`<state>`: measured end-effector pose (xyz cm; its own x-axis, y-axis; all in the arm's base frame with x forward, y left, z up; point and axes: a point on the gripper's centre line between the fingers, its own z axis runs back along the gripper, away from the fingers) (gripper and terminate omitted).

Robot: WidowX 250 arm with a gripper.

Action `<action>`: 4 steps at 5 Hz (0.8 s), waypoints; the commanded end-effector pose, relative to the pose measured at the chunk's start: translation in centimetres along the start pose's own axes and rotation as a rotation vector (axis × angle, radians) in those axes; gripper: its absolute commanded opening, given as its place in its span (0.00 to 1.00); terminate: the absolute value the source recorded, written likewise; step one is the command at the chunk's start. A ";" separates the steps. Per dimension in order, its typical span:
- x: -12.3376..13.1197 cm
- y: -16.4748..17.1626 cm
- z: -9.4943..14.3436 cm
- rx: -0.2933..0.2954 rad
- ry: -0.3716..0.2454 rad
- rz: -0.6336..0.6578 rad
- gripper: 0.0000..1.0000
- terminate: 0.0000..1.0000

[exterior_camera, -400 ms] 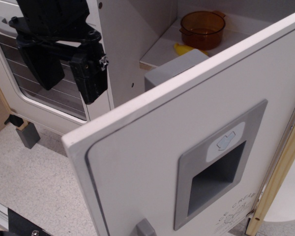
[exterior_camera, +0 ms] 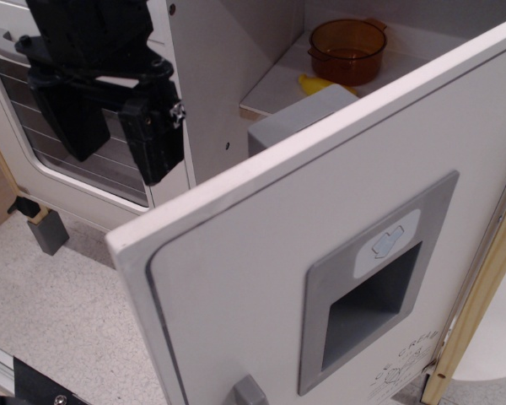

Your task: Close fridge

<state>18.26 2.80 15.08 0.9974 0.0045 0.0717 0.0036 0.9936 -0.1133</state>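
The white fridge door (exterior_camera: 261, 253) stands wide open and fills the lower right of the view, with its grey dispenser panel (exterior_camera: 375, 283) and the top of its grey handle (exterior_camera: 249, 392) facing me. The fridge's inside shelf (exterior_camera: 278, 80) shows behind the door. My black gripper (exterior_camera: 114, 143) hangs at the upper left, in front of the oven door, left of the fridge door's free edge and apart from it. Its two fingers are spread and hold nothing.
An orange pot (exterior_camera: 347, 49) and a yellow item (exterior_camera: 325, 86) sit on the fridge shelf. The white oven door (exterior_camera: 34, 126) with wire-lined window is behind the gripper. A small grey block (exterior_camera: 46, 229) stands on the speckled floor (exterior_camera: 59, 312). A wooden post (exterior_camera: 481, 287) runs at the right.
My gripper has hardly moved. The fridge door has not moved.
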 end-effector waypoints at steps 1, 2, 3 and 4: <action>1.9 -3.2 4.4 -0.033 -0.034 -0.047 1.00 0.00; 1.3 -5.3 6.7 -0.090 -0.034 -0.067 1.00 0.00; -0.3 -7.4 7.7 -0.118 -0.044 -0.112 1.00 0.00; -1.9 -8.9 8.1 -0.122 -0.062 -0.154 1.00 0.00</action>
<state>15.50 -5.48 23.50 0.9792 -0.1424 0.1448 0.1715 0.9616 -0.2142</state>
